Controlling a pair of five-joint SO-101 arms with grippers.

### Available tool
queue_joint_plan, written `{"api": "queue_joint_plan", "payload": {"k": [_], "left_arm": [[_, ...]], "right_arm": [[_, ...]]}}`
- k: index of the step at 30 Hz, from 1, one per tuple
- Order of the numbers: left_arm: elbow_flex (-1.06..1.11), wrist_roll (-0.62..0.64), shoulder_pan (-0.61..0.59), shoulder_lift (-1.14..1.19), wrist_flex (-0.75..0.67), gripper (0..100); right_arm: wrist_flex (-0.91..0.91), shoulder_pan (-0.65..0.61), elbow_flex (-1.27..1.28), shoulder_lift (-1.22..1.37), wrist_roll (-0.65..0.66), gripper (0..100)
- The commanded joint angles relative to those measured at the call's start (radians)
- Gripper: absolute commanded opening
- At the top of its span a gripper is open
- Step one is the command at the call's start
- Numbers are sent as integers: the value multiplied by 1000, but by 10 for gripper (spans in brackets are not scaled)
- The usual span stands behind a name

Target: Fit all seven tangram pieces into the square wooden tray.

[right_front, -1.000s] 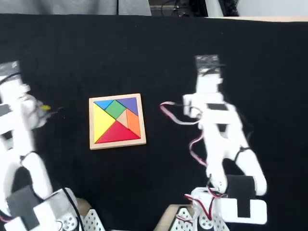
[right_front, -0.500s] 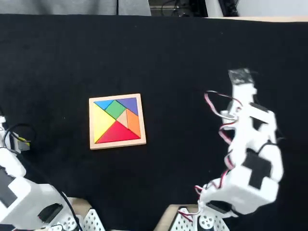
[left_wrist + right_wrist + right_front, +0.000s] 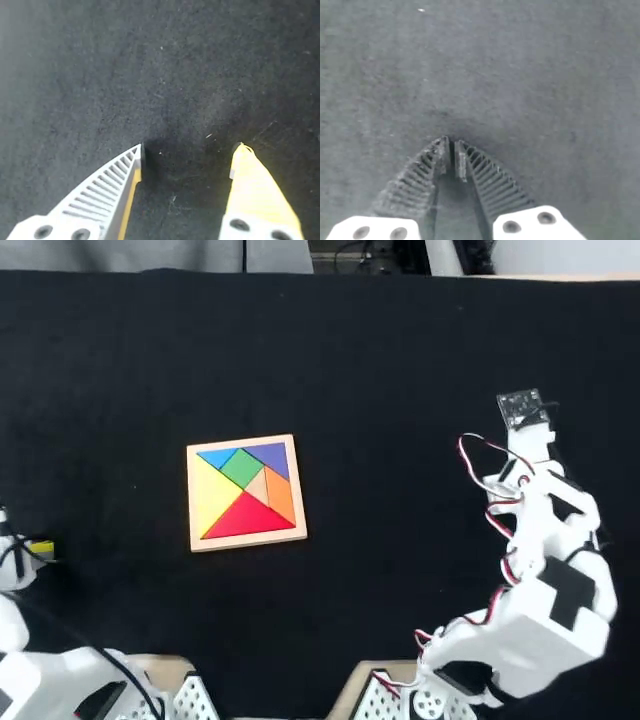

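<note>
A black cloth [image 3: 400, 350] covers the table from its far edge, where a thin strip of grey and pale room shows, down to the near edge with the arms' mounts.

At the far left, low against the picture's edge, sits the left arm [image 3: 25, 680], folded close to its base. Its left gripper [image 3: 189, 149] hangs over plain cloth with the jaws spread wide, the white ribbed finger [image 3: 115, 187] and the yellow finger [image 3: 252, 187] well apart and nothing between them. A broad band of cloth separates this arm from the tray.

The square wooden tray [image 3: 190, 498] lies left of the table's middle, turned slightly out of line with the table's edges. All seven pieces sit inside its rim, packed edge to edge: a yellow triangle [image 3: 212, 498] along the left side, a red triangle [image 3: 250, 521] along the near side, a blue triangle [image 3: 212, 455] at the far left corner, a green square [image 3: 240, 467], a purple piece [image 3: 272, 457] at the far right corner, a small tan triangle [image 3: 258, 485] and an orange piece [image 3: 280, 498] against the right side. Cloth runs open on all four sides of the tray.

Another wide stretch of cloth lies to the right before the right arm [image 3: 545, 570], which stands near the right edge, red and white cables [image 3: 480, 455] looping off it. The right gripper [image 3: 451, 152] points at plain cloth, its ribbed jaws drawn together to a thin slit and gripping nothing.
</note>
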Motion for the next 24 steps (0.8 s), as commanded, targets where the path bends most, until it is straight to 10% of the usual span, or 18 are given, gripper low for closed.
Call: {"api": "queue_joint_plan", "payload": {"k": [1,16,24], "left_arm": [[153,-97,-148,32,-129,264],[326,-253,-272,32,-325,264],[329,92,-73,-138,-311,265]], "right_arm": [[-54,209,-30,96,38,11],[-54,265,25,119,54,11],[-3,216,76,-97,-46,11]]}}
